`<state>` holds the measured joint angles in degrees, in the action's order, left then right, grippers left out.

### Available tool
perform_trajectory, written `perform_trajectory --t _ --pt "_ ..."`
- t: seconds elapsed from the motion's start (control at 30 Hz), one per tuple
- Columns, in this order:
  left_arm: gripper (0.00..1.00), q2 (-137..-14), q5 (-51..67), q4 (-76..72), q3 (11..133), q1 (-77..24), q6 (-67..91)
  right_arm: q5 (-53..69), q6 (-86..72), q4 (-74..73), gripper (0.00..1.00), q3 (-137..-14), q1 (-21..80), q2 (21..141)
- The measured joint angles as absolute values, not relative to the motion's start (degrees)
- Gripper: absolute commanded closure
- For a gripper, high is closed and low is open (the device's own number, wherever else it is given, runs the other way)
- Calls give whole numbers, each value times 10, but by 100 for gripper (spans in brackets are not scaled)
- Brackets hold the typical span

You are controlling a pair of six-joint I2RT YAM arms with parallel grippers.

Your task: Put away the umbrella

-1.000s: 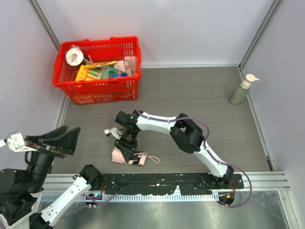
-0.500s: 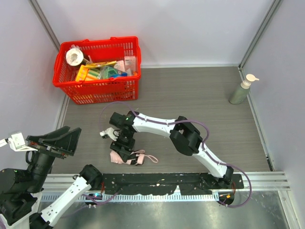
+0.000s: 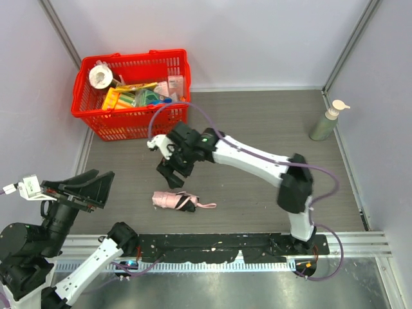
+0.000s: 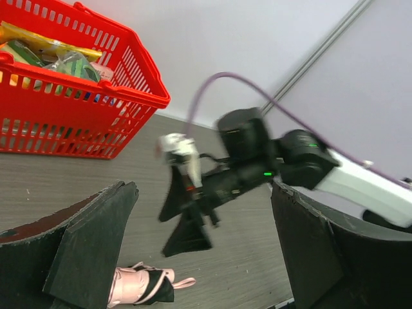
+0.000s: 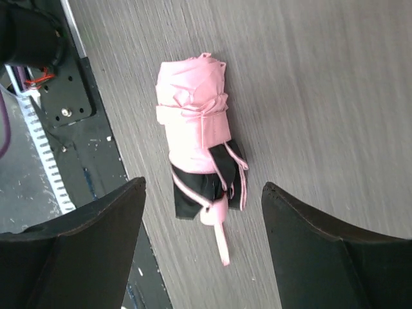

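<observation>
Pink umbrella (image 5: 193,138) lying flat, wrap band (image 5: 193,117) clear from right wrist only

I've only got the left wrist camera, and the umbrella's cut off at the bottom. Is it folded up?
Observer: Yes. The right wrist view shows the umbrella bundled up, a band around it, lying on the table.
Operator: Is the right gripper holding it?
Observer: No. The right gripper is open above it, not touching.
Operator: Anything off to the right that I can't see?
Observer: A pump bottle stands at the table's far right edge, seen in the top view.
</observation>
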<state>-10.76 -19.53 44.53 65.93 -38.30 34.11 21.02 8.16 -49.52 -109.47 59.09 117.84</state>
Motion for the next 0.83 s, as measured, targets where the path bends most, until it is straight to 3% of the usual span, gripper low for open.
perform_trajectory --t 0.13,0.4,0.63,0.83 --pt "7 -108 -195 440 655 -383 340 127 25 -411 22 -937 595 981" --pt "6 -107 -179 387 616 -383 334 -185 -109 -332 17 -691 599 606" --pt "4 -108 -172 333 607 -384 312 -384 -158 -377 17 -686 598 410" --pt "4 -119 -170 292 613 -384 287 -443 -130 -353 16 -714 598 270"
